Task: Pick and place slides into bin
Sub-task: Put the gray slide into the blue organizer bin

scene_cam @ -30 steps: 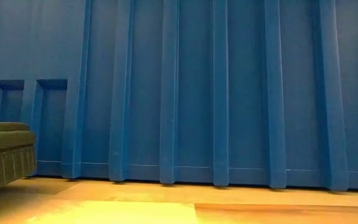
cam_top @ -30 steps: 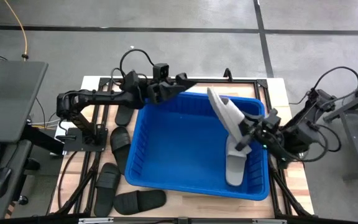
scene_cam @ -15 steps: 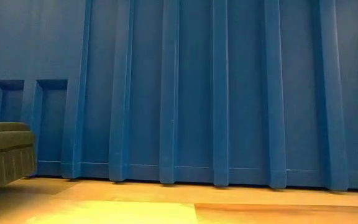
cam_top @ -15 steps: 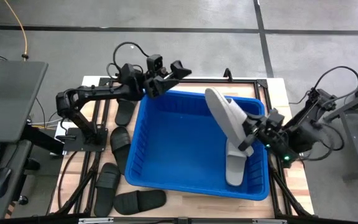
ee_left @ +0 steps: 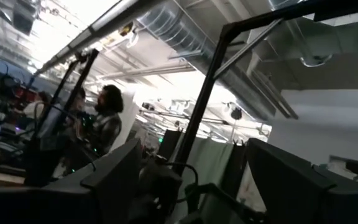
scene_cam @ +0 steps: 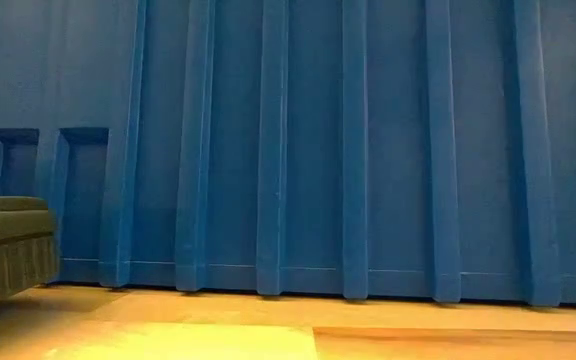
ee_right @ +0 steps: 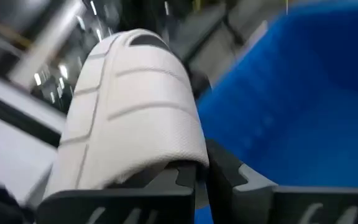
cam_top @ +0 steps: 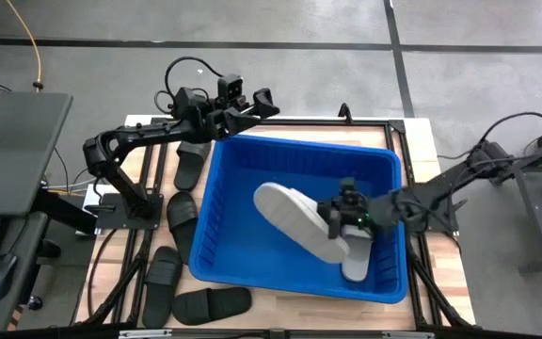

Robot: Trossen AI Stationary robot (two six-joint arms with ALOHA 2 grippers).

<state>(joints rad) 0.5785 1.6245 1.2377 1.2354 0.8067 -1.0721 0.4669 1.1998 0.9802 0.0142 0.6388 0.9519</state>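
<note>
The right gripper (cam_top: 339,218), fingers clenched on a grey slide (cam_top: 294,218), holds it up above the bin (cam_top: 224,179), which looks light, rubbery and bendy, best pinched at its edge, while the left gripper (cam_top: 262,101) hovers released.

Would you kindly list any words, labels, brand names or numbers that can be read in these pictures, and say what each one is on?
None can be read.
Light grey slide held by the right gripper: only moulded grooves, no lettering visible.
Bin: plain blue ribbed walls, no label.
Black slides on the table: no marking legible.
Left gripper, above the bin's far rim: no text visible.
Room in the left wrist view: too blurred for any sign.
</note>
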